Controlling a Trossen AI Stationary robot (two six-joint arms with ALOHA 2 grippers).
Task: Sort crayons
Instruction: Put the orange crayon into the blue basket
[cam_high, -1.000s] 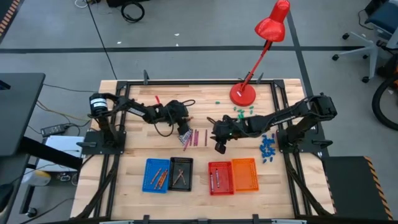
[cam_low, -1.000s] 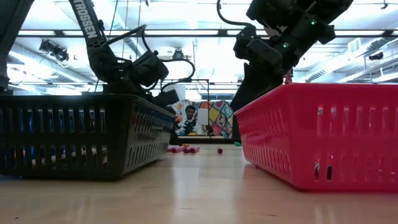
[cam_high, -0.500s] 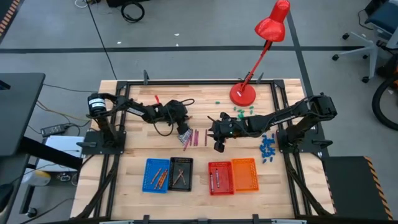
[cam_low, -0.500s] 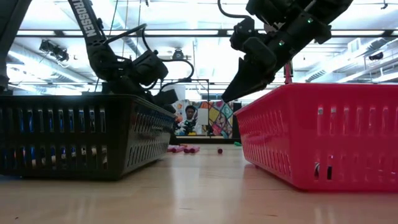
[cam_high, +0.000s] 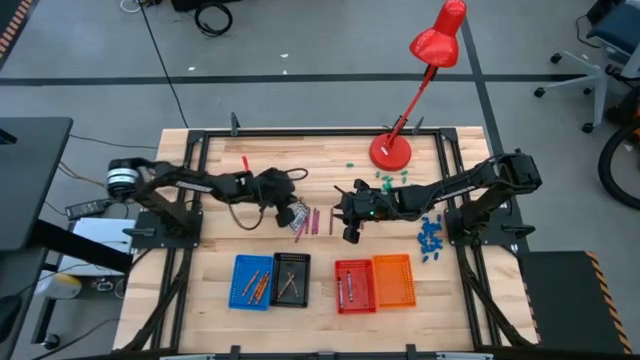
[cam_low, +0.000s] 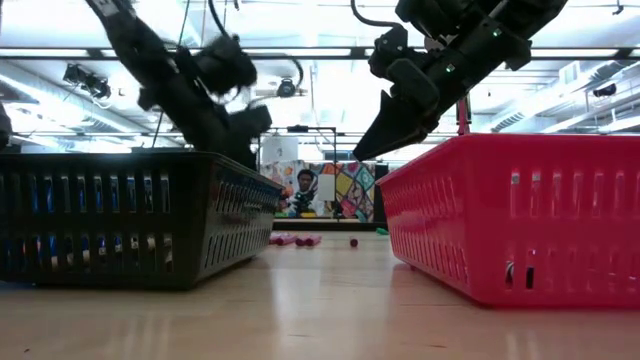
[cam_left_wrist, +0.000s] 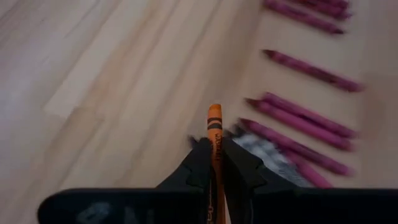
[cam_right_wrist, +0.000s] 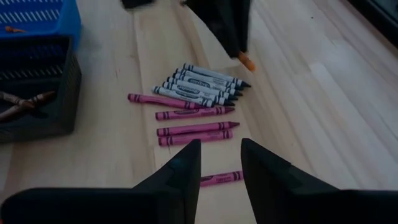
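Left gripper (cam_left_wrist: 214, 163): fingers closed on an orange crayon (cam_left_wrist: 214, 134), above the tabletop (cam_high: 320, 295) beside the pink crayons (cam_right_wrist: 186, 115). Right gripper (cam_right_wrist: 221, 168): fingers open, hovering near the grey crayons (cam_right_wrist: 199, 84).

the wooden table (cam_high: 220, 310) holds four little baskets (cam_high: 321, 281) in a row, loose crayons (cam_right_wrist: 196, 99) in the middle, blue chunks (cam_high: 431, 238), and a red lamp (cam_high: 391, 152).

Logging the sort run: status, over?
Left gripper shut on orange crayon, above table. Right gripper open, empty, over magenta crayons. Grey crayons loose beside. Nothing blocking.
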